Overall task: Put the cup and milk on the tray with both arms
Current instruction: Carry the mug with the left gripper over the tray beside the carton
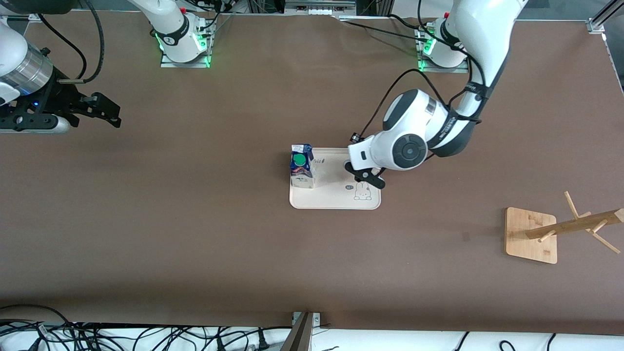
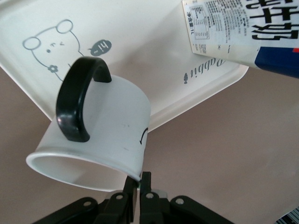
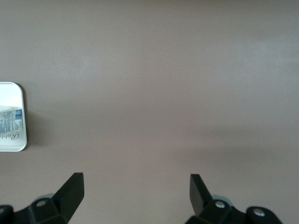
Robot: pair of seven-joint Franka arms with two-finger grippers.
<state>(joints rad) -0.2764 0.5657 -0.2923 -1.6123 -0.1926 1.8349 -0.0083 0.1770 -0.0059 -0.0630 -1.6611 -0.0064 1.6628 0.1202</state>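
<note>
The cream tray (image 1: 336, 197) lies mid-table. The milk (image 1: 302, 165) stands upright on the tray's end toward the right arm. My left gripper (image 1: 365, 176) is over the tray's other end. In the left wrist view this gripper (image 2: 139, 179) is shut on the rim of the cup (image 2: 107, 126), which is tilted over the tray's edge (image 2: 140, 51), black handle up, with the milk (image 2: 252, 32) beside it. The cup is hidden under the left wrist in the front view. My right gripper (image 1: 105, 111) waits open and empty over bare table (image 3: 135, 186) at the right arm's end.
A wooden rack with a square base (image 1: 530, 235) and pegged stem (image 1: 585, 223) stands toward the left arm's end, nearer the front camera. Cables (image 1: 122, 336) lie along the table's front edge. The tray's corner (image 3: 21, 116) shows in the right wrist view.
</note>
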